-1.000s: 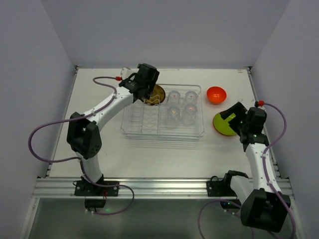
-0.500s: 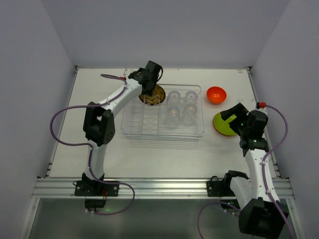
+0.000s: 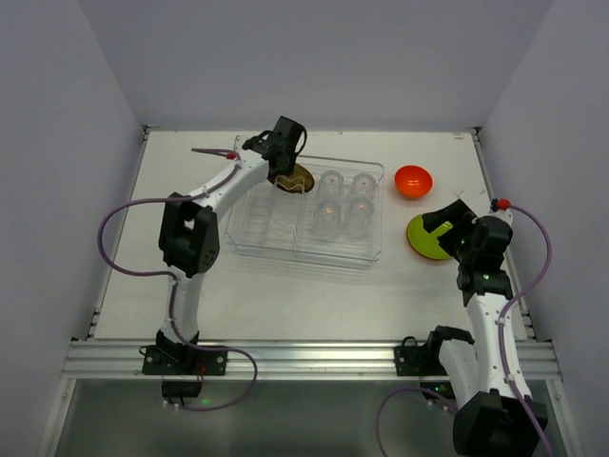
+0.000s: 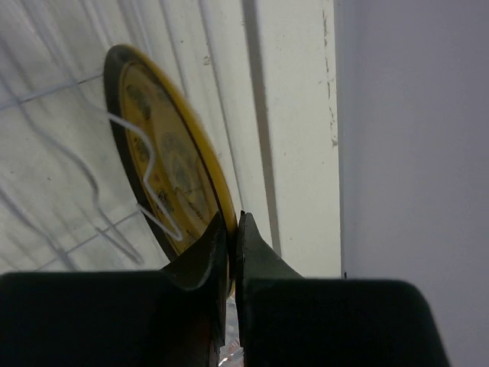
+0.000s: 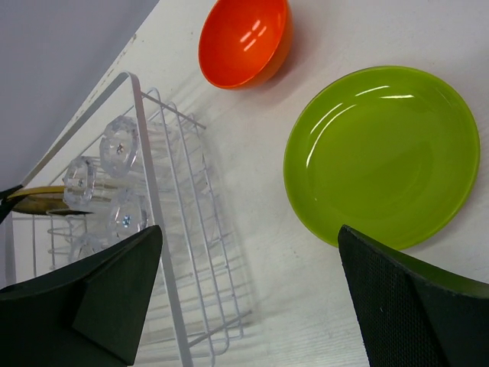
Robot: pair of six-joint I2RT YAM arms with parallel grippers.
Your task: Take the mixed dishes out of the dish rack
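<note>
The clear dish rack [image 3: 276, 243] sits mid-table with thin wire dividers [image 5: 195, 222]. A patterned yellow plate [image 4: 164, 172] stands on edge at its far left corner [image 3: 297, 177]. My left gripper [image 4: 231, 225] is shut on that plate's rim, one finger on each face. Several clear glasses [image 3: 344, 205] stand in the rack's right half. A green plate [image 5: 382, 153] and an orange bowl [image 5: 244, 40] lie on the table right of the rack. My right gripper [image 5: 248, 252] hangs open above the green plate, holding nothing.
The back wall [image 4: 412, 138] rises close behind the yellow plate and the left gripper. Side walls enclose the table on both sides. The arm bases stand on a metal rail [image 3: 304, 357] at the near edge.
My left gripper closed on the yellow plate's rim. The rack has turned slightly, its near right corner swinging left. The right arm has barely moved.
</note>
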